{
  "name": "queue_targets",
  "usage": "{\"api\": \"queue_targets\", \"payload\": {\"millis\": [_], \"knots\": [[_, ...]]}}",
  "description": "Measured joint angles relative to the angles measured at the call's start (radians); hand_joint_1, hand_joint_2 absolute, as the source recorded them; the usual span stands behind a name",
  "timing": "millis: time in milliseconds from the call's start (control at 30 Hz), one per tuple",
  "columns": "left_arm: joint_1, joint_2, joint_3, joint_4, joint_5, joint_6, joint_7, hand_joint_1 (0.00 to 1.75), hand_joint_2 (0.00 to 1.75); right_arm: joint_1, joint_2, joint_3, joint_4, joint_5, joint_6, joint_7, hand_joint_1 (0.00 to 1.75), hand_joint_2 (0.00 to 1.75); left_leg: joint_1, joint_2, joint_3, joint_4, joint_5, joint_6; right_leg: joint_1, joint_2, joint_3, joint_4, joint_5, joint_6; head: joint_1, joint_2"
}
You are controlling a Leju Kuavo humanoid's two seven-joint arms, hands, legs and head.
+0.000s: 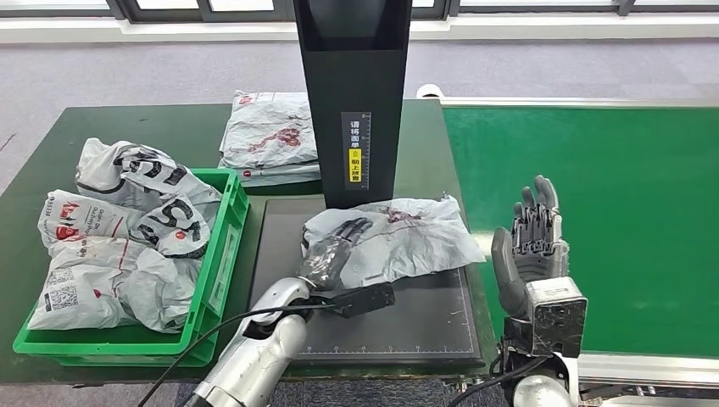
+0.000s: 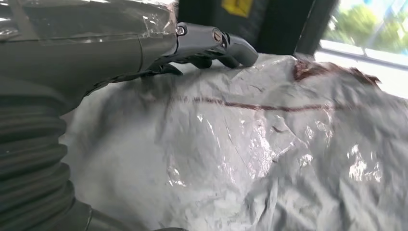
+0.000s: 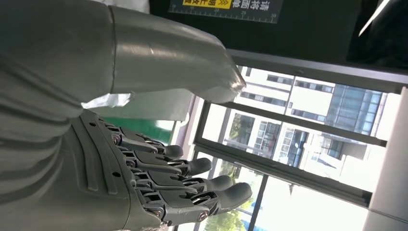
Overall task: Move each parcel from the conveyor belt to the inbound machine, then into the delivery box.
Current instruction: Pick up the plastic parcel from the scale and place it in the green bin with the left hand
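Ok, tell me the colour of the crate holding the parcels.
Green crate; the head view shows it best.

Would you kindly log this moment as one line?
left hand on parcel | parcel on inbound machine | right hand open, empty

Five parcels can be made out in all: one grey parcel (image 1: 394,239) lies on the black platform of the single inbound machine (image 1: 352,93), one folded parcel (image 1: 270,136) lies on the green surface (image 1: 119,127) behind the box, and three parcels fill the box, namely the top one (image 1: 136,174), the middle one (image 1: 119,222) and the near one (image 1: 102,284). There is one green delivery box (image 1: 222,254) and one green conveyor belt (image 1: 627,195). Two robot hands are in view, the left robot hand (image 1: 332,250) and the right robot hand (image 1: 530,246).
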Motion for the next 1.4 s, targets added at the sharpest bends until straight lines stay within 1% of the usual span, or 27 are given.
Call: {"api": "queue_targets", "payload": {"millis": [100,133,233,267,367,567,833,933,1033,1100,1167,1233,1300,1400], "knots": [[-0.042,-0.019,-0.049,0.091,-0.014,-0.005,0.004,0.00,1.75,0.000,0.004,0.000,0.002,-0.003,0.009,-0.001,0.00,1.75,0.000,0.000,0.000,0.000,0.000,0.000,0.000,0.000,0.000,0.000,0.000,0.000,0.000,0.000],[-0.053,-0.024,-0.060,0.115,-0.015,-0.004,0.005,0.27,1.75,0.000,0.004,0.000,0.003,-0.004,0.010,-0.001,0.00,1.75,0.000,0.001,0.000,0.000,0.000,0.000,0.000,0.000,0.000,0.000,0.000,0.000,0.000,0.000],[-0.085,-0.038,-0.084,0.184,-0.014,-0.011,0.008,1.58,1.75,-0.001,0.006,-0.001,0.008,-0.006,0.016,-0.002,0.00,1.75,0.000,0.000,0.000,0.000,0.000,0.000,0.000,0.000,0.000,0.000,0.000,0.000,0.000,0.000],[-0.096,-0.042,-0.091,0.207,-0.013,-0.021,0.011,1.75,1.75,-0.003,0.006,-0.001,0.010,-0.007,0.018,-0.003,0.00,1.75,0.000,0.000,0.000,0.000,0.000,0.000,0.000,0.000,0.000,0.000,0.000,0.000,0.000,0.000],[-0.128,-0.055,-0.112,0.286,0.000,-0.040,0.029,1.75,1.75,-0.011,0.006,-0.001,0.026,-0.012,0.020,-0.006,0.00,1.75,0.000,0.000,0.000,0.000,0.000,0.000,0.000,0.000,0.001,0.000,0.000,0.000,0.000,0.000],[-0.176,-0.062,-0.137,0.406,0.021,-0.002,0.066,1.75,1.75,-0.011,0.006,-0.001,0.042,-0.027,0.007,-0.013,0.00,1.75,0.000,0.000,0.001,0.000,0.000,0.000,0.000,0.000,0.003,0.000,0.000,0.000,0.000,0.000],[-0.204,-0.056,-0.144,0.478,0.015,0.043,0.098,1.75,1.75,0.000,0.006,-0.001,0.053,-0.040,-0.004,-0.019,0.00,1.75,0.000,0.000,0.003,-0.001,-0.001,0.000,0.000,0.000,0.008,0.000,-0.001,0.000,0.000,0.000],[-0.202,-0.044,-0.144,0.492,0.002,0.097,0.126,1.75,1.75,0.008,0.006,-0.001,0.054,-0.041,-0.007,-0.028,0.00,1.75,0.000,0.001,0.002,-0.001,-0.004,0.001,0.000,0.000,0.012,0.000,-0.003,-0.001,0.000,0.000],[-0.199,-0.022,-0.137,0.499,0.011,0.183,0.132,1.75,1.75,0.019,0.006,-0.001,0.055,-0.043,-0.011,-0.034,0.00,1.75,0.001,0.003,0.003,-0.001,-0.004,0.001,0.000,0.002,0.012,0.000,-0.003,-0.001,0.000,0.000],[-0.196,-0.003,-0.118,0.494,0.028,0.244,0.126,1.75,1.75,0.031,0.006,-0.005,0.054,-0.043,-0.018,-0.036,0.00,1.75,0.001,0.003,0.006,-0.001,-0.003,0.000,0.000,0.002,0.012,0.000,-0.003,-0.001,0.000,0.000],[-0.188,0.023,-0.085,0.471,0.036,0.299,0.121,1.75,1.75,0.043,0.006,-0.012,0.054,-0.042,-0.026,-0.037,0.00,1.75,0.001,0.003,0.010,-0.001,-0.002,-0.002,0.001,0.002,0.011,0.001,-0.002,-0.002,0.000,0.000],[-0.164,0.058,-0.039,0.405,0.023,0.348,0.127,1.75,1.75,0.063,0.006,-0.023,0.049,-0.041,-0.038,-0.040,0.00,1.75,0.001,0.003,0.011,-0.001,-0.001,-0.003,0.001,0.002,0.009,0.001,-0.001,-0.003,0.000,0.000],[-0.114,0.099,0.024,0.269,-0.009,0.365,0.147,1.75,1.75,0.092,0.006,-0.041,0.033,-0.040,-0.050,-0.047,0.00,1.75,0.002,0.003,0.010,-0.001,0.000,-0.003,0.001,0.002,0.007,0.001,-0.001,-0.003,0.000,0.000],[-0.040,0.150,0.150,0.008,-0.062,0.355,0.177,1.75,1.75,0.133,0.006,-0.073,0.008,-0.041,-0.063,-0.057,0.00,1.75,0.002,0.003,0.007,-0.002,0.000,-0.003,0.002,0.002,0.005,0.001,-0.001,-0.003,0.000,0.000]]}}
